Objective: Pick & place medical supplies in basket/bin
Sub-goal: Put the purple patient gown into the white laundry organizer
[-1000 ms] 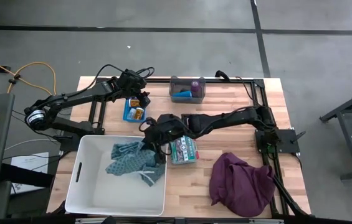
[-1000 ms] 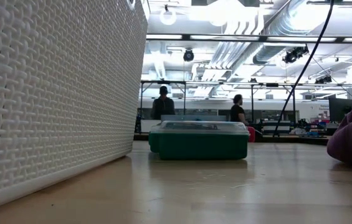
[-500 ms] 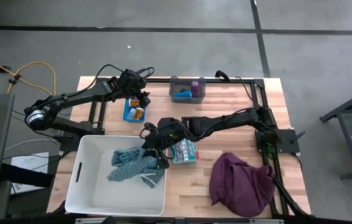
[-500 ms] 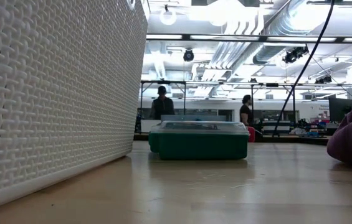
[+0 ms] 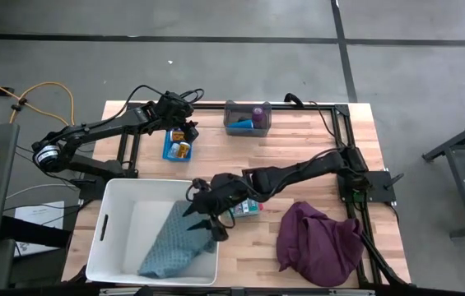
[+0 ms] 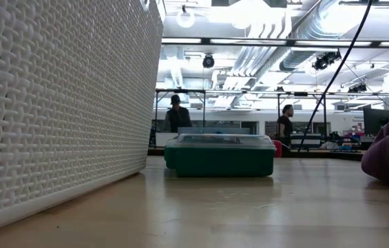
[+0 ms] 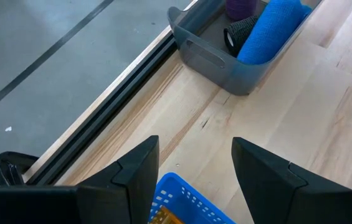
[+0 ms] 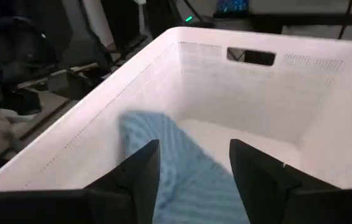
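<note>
Now the right gripper [image 5: 203, 220] hangs over the white bin's [image 5: 109, 234] right wall, near the bench's front edge, with its fingers [image 8: 139, 171] spread and nothing between them. The teal cloth [image 5: 174, 247] lies loose on the bin floor against that wall. The left gripper [image 5: 184, 136] sits above the small blue basket [image 5: 170, 150] near the bench's back left, fingers [image 7: 139, 168] parted and empty; orange bottles [image 5: 182, 150] stand in that basket. A grey tray [image 5: 247, 117] at the back edge holds the blue roll [image 7: 269, 31] and the purple roll [image 5: 259, 109]. The maroon cloth [image 5: 318, 242] is heaped at the front right corner. A green box [image 6: 220, 155] rests beside the bin.
</note>
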`<action>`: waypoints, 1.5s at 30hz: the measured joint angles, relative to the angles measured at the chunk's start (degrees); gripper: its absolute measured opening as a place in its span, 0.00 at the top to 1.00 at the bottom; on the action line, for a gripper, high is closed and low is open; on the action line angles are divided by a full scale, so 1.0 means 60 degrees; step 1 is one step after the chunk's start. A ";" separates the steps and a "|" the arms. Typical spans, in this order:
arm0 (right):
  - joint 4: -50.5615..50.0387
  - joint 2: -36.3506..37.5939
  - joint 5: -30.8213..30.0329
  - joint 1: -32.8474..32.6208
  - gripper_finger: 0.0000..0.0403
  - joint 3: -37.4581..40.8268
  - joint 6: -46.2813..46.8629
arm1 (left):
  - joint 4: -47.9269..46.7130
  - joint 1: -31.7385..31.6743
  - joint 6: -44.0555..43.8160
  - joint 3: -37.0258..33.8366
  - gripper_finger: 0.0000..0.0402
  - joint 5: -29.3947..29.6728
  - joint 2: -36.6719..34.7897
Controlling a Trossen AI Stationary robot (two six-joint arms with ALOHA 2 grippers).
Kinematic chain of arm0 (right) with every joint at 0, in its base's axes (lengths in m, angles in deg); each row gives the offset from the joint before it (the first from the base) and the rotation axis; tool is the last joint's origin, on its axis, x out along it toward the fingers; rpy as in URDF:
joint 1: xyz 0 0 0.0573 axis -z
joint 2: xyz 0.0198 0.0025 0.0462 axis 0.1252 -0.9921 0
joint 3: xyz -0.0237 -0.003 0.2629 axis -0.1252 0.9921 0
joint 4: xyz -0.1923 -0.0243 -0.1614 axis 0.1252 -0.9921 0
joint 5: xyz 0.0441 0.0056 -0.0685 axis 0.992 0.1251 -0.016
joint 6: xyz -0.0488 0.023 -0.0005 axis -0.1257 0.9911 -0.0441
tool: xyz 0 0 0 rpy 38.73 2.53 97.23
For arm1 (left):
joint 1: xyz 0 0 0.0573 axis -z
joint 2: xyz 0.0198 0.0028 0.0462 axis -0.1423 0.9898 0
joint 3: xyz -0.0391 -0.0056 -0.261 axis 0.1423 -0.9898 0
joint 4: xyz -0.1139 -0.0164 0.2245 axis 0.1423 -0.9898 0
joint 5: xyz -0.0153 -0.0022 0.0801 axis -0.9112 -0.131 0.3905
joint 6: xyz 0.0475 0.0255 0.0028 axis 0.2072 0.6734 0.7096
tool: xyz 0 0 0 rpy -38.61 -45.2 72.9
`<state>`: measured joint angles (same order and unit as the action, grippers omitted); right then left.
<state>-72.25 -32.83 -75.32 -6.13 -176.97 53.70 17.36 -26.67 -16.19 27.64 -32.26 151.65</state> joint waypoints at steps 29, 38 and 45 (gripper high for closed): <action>-0.5350 0.2601 -0.6776 -0.0292 0.56 -0.0004 -0.1035 | 0.0052 0.0004 0.0000 0.0000 0.52 0.0000 0.0000; -0.9396 0.3438 -0.8482 -0.1346 0.56 -0.0004 0.2446 | 0.0052 0.0004 0.0000 0.0000 0.52 0.0000 0.0000; -1.1062 0.3559 -0.9531 -0.2449 0.56 0.0000 0.4559 | 0.0048 0.0003 0.0000 0.0000 0.52 0.0000 0.0000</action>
<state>-138.62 -11.48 -132.50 -20.82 -176.97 81.06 17.65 -26.65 -16.19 27.64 -32.26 151.65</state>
